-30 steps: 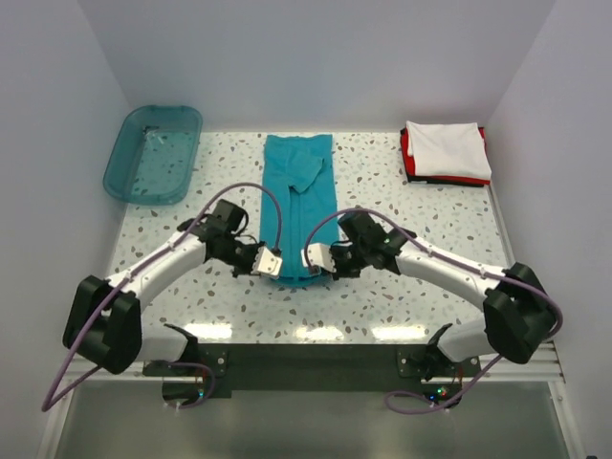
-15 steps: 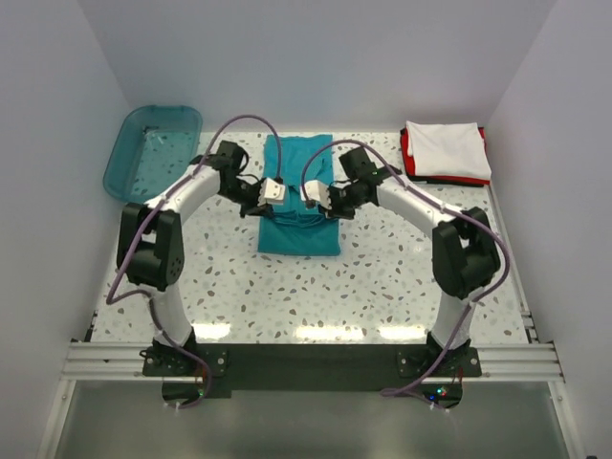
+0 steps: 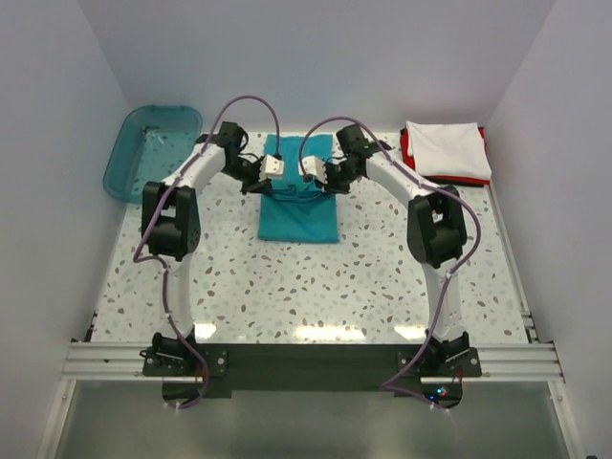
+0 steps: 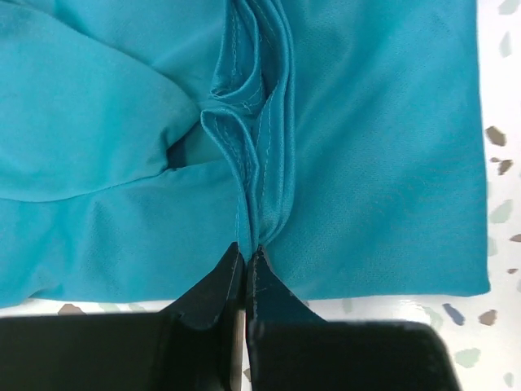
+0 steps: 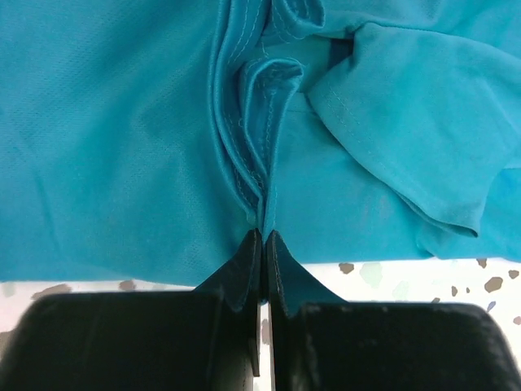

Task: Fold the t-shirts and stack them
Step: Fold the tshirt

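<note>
- Now both arms reach to the far middle of the speckled table (image 3: 382, 277), where the teal-blue t-shirt (image 3: 298, 218) lies as a partly folded rectangle, bunched into a ridge between the two grippers.
- The left gripper (image 3: 278, 180) sits over the shirt's left side. In the left wrist view its dark fingers (image 4: 216, 285) are pressed tight together, pinching a stitched fold of hem at the cloth's edge.
- The right gripper (image 3: 309, 182) sits over the shirt's right side, just beside the left one. Its fingers (image 5: 236, 273) are likewise closed to a sliver, clamped on a gathered pleat of the same teal cloth.
- The white t-shirt (image 3: 448, 148) lies folded on top of the red t-shirt (image 3: 407, 151) in the far right corner, well apart from both grippers.
- A translucent teal bin (image 3: 153, 153) stands in the far left corner.
</note>
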